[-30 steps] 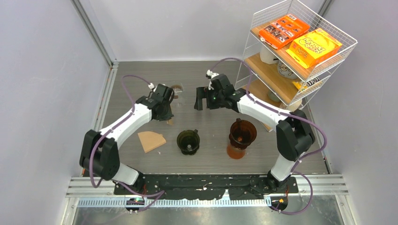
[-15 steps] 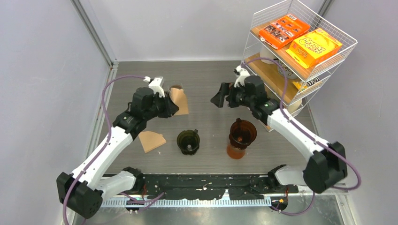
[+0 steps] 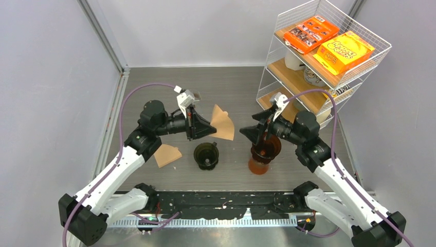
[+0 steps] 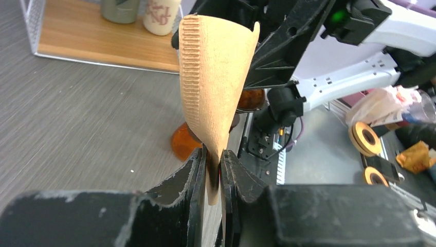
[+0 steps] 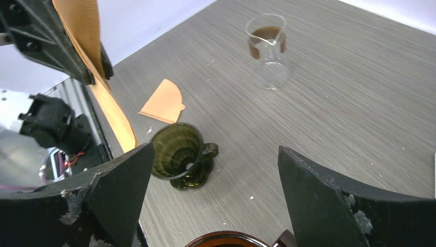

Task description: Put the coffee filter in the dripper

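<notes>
My left gripper is shut on the pointed tip of a tan paper coffee filter, held in the air above the table between the two drippers. In the left wrist view the filter rises from the jaws, its ribbed seam on the left. A dark green dripper stands below it and shows in the right wrist view. An amber dripper sits on an amber server to the right. My right gripper hovers by the amber dripper, open wide, holding nothing.
A second filter lies flat on the table left of the green dripper. A glass beaker stands farther back. A white wire shelf with orange boxes and mugs fills the right rear corner.
My left arm lifted the filter from beside the beaker and swung it right, over the middle of the table. My right arm drew back toward the amber dripper, still open.
</notes>
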`<state>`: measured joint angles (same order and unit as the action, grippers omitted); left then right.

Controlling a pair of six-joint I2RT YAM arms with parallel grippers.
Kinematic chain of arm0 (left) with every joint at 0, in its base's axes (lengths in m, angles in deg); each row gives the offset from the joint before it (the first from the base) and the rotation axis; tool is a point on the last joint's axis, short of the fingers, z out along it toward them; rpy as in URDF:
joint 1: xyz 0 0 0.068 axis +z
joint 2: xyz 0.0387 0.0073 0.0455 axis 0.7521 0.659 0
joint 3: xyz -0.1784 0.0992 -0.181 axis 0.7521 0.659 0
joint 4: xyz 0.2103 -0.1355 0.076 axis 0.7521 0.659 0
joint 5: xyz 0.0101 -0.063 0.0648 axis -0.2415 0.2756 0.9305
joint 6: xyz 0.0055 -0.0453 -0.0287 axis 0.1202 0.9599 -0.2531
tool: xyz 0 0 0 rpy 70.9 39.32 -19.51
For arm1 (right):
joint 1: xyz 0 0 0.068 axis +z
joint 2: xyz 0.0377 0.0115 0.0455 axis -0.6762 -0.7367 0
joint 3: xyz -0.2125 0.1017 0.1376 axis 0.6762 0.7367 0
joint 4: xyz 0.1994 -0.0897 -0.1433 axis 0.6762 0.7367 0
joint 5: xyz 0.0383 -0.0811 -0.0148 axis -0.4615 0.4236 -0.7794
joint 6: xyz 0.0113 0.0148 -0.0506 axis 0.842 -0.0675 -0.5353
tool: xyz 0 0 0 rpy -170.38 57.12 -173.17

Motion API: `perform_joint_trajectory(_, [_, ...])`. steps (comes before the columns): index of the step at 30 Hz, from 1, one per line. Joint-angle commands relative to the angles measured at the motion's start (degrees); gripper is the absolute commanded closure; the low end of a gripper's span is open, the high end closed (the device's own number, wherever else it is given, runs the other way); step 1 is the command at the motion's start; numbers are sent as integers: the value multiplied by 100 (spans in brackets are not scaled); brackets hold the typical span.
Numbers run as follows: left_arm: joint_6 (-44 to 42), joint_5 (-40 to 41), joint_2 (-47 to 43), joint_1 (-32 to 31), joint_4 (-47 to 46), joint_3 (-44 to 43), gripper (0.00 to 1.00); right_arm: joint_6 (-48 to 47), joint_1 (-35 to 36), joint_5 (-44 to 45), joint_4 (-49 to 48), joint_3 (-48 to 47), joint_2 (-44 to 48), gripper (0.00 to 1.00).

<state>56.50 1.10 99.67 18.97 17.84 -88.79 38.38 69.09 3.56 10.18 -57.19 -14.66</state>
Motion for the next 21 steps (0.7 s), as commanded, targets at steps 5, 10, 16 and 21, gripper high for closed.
perform_joint_trajectory(5, [-679,-322,-84,-147,-93,-64,78,335,15,-847,-764,-323,105,4])
perform_joint_trajectory(10, [-974,-191,175,-188,234,-210,78,840,17,-1552,-848,-823,-128,1])
perform_joint_trajectory(16, [-1065,-454,565,-319,182,-452,78,751,96,-2557,-952,-873,-623,9])
perform_joint_trajectory(21, [-1117,-518,734,-389,215,-569,78,600,235,-2532,-890,-1093,-964,15])
